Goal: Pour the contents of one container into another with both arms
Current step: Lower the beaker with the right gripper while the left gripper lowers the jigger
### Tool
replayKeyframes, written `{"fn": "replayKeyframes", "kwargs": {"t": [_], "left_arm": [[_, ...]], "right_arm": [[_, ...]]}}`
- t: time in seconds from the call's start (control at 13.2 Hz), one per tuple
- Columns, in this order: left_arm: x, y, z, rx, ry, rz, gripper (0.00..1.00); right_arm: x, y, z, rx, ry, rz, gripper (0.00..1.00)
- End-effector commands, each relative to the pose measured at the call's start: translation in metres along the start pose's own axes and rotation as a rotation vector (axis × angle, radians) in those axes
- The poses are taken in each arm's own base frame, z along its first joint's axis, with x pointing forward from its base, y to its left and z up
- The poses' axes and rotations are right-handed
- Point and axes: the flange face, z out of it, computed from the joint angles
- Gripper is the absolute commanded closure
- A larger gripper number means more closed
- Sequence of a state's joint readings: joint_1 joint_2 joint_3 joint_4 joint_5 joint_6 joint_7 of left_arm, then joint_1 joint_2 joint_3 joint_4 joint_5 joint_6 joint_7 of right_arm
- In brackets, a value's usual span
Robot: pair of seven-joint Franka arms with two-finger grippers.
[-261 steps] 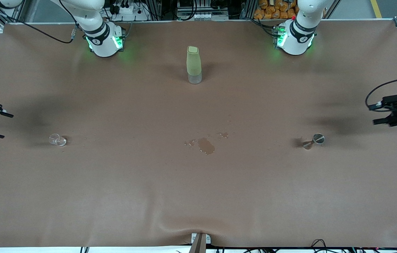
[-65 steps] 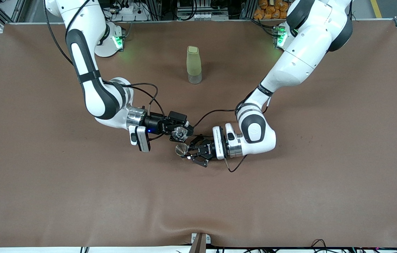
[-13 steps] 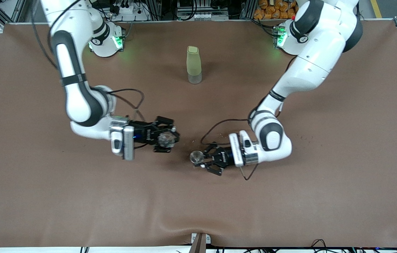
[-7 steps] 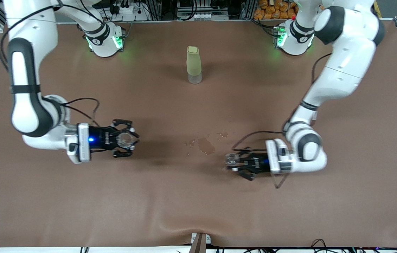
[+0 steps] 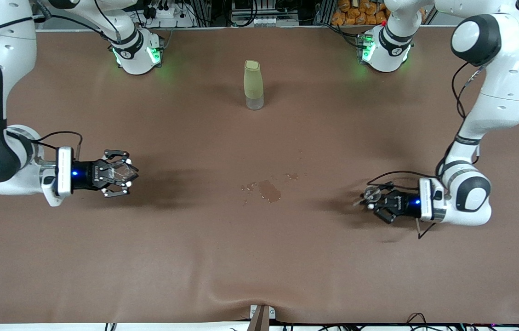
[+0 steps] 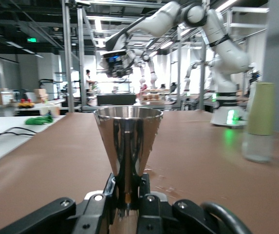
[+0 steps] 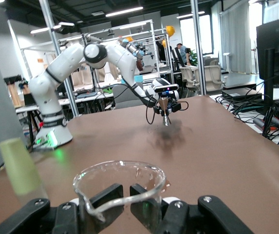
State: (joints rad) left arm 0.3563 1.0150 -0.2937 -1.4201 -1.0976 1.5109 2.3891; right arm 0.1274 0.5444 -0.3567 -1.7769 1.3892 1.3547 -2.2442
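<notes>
Pouring looks finished, judging by the arms moving apart after meeting over the middle of the brown table (image 5: 259,257); each arm now carries its container out toward its own end, so the step in hand appears to be the set-down.

Left gripper (image 5: 375,202) hangs low over the table toward the left arm's end, its fingers closed on the waist of a metal measuring cup (image 6: 127,141), which stands upright in the left wrist view. Right gripper (image 5: 119,173) hangs over the table toward the right arm's end, closed on a clear glass beaker (image 7: 119,191), also upright with its mouth up.

Next, each arm needs to lower its container until the base rests flat on the table, and only then let go; the narrow-waisted cup could tip if released at a tilt.

Counted: two arms, two grippers, one metal cup, one glass beaker, one tall green bottle (image 5: 253,84) standing untouched between the two bases, and one wet patch with a few droplets beside it.
</notes>
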Motion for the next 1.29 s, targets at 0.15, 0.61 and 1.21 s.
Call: {"fn": "replayKeyframes", "kwargs": {"t": [0.15,0.61,1.21], "left_arm": [[-0.025,0.040,-0.041,-0.058,-0.007,-0.076,1.00],[-0.051,0.071,-0.093,-0.050,-0.085,-0.129,1.00],[-0.070,0.077,-0.080,-0.084,-0.066,-0.154,1.00]], "right_arm": [[-0.074,-0.018,-0.049,0.009,-0.022,-0.150,1.00],[-0.153,-0.033,-0.082,-0.053,-0.016,-0.276,1.00],[-0.231,-0.049,-0.098,-0.094,-0.032,-0.327,1.00]]}}
